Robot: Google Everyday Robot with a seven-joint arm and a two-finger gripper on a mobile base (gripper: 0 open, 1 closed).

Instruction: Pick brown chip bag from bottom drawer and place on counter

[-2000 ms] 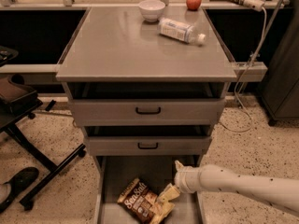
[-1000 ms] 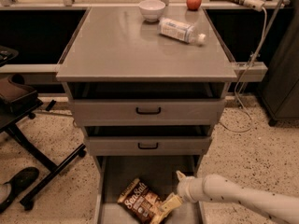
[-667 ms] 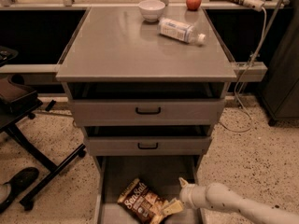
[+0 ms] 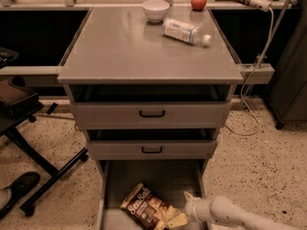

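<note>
The brown chip bag, dark brown with white "Sea Salt" script, lies flat in the open bottom drawer, toward its front. My gripper reaches in from the lower right on a white arm and sits low in the drawer at the bag's right end, touching or overlapping it. The bag rests on the drawer floor. The counter is the wide grey top of the cabinet, far above the gripper.
A white bowl, a red apple and a clear bottle with a white label sit at the counter's back. The two upper drawers are slightly open. A chair base stands at left; a cable hangs at right.
My gripper and arm have sunk lower into the bottom drawer, down to the right end of the chip bag. The bag has stayed where it was.
</note>
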